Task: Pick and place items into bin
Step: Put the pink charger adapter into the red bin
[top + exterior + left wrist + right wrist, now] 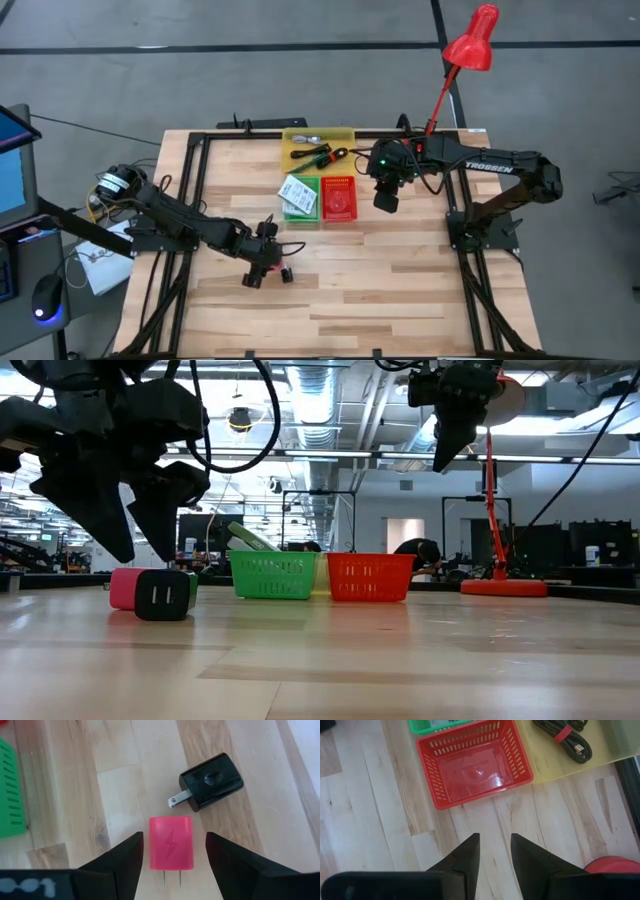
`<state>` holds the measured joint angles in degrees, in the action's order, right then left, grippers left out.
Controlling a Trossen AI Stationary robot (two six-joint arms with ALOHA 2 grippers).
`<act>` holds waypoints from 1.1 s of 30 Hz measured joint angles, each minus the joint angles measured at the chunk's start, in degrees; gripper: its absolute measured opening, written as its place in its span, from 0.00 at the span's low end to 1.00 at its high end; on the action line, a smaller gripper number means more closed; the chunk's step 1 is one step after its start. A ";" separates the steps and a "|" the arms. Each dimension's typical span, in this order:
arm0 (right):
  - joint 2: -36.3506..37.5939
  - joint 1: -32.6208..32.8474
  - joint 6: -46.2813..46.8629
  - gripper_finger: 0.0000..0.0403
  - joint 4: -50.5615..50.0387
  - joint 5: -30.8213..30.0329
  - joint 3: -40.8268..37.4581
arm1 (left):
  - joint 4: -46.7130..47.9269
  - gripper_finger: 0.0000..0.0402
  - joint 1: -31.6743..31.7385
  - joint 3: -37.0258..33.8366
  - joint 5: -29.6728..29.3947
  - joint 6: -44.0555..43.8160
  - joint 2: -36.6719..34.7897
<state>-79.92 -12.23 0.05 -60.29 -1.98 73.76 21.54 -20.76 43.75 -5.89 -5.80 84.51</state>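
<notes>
A pink wall charger (170,844) lies flat on the table with its prongs toward my left gripper. A black charger (210,782) lies just beyond it. My left gripper (174,836) is open, one finger on each side of the pink charger. In the low view its fingertips (120,552) hang just above both chargers (150,592) without touching. My right gripper (495,837) is open and empty, raised over bare wood near the red bin (472,762). White packets lie in the green bin (300,197). Black tools and cables rest on the yellow tray (318,148).
The green and red bins stand side by side at the table's far middle, with the yellow tray behind them. A red desk lamp (470,45) stands at the far right corner. The black frame rails (190,200) run along the table's sides. Bare wood stretches toward the near edge.
</notes>
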 joint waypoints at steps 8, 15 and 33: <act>0.00 0.00 0.01 0.26 -0.02 0.00 -0.01 | -0.05 0.51 -0.23 0.01 -0.69 -0.92 0.76; 0.00 0.00 0.01 0.26 0.00 0.00 0.00 | -1.45 0.51 -0.15 0.15 2.05 -0.45 8.17; -0.02 0.00 -0.08 0.26 0.81 0.00 0.00 | -1.61 0.49 0.49 2.73 0.57 2.69 8.81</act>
<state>-79.94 -12.23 -0.03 -59.48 -1.98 73.76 19.93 -20.27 46.48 -5.32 -3.11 93.32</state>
